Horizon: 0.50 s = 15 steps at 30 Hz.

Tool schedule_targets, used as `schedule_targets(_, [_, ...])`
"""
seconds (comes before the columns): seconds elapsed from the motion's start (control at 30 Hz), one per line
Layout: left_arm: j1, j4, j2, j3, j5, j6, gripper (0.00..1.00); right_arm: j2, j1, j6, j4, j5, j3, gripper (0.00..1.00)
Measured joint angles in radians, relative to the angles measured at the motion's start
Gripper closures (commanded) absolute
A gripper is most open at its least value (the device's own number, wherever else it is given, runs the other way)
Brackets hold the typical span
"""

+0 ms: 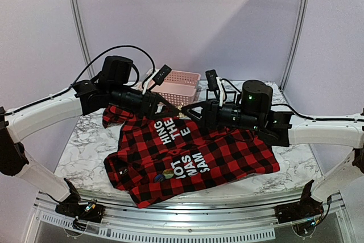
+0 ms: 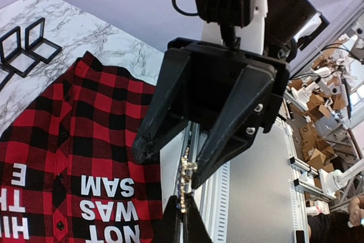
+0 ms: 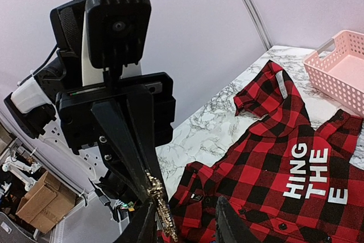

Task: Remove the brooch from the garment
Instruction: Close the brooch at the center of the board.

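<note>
My left pincer (image 2: 183, 220) pinches the gold brooch (image 2: 185, 179) and holds it high above the garment (image 2: 85, 123), I think so it cannot catch there, while my right pincer (image 2: 170, 168) waits with jaws parted around it.

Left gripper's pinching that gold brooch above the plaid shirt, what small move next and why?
Probably close the right gripper on the brooch. The left gripper is shut on the gold beaded brooch, held above the red-and-black plaid flannel shirt, while the right jaws stand open around it. Closing would free the left gripper to let it go.
</note>
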<state>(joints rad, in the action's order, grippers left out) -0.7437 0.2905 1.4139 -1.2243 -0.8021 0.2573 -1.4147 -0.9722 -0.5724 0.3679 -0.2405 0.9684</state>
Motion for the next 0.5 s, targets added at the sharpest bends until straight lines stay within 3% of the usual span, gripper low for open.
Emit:
schedule_targets(0.27, [0.000, 0.012, 0.002, 0.000, 0.000, 0.000, 1.00, 0.000, 0.004, 0.006, 0.000, -0.007, -0.001, 0.63])
schedule_targets(0.43, [0.000, 0.016, 0.002, -0.001, 0.001, 0.000, 1.00, 0.000, 0.005, 0.014, 0.017, -0.022, -0.006, 0.58])
schedule_targets(0.5, [0.000, 0.018, 0.002, -0.003, 0.002, 0.000, 1.00, 0.000, 0.005, 0.016, 0.025, -0.031, -0.011, 0.52])
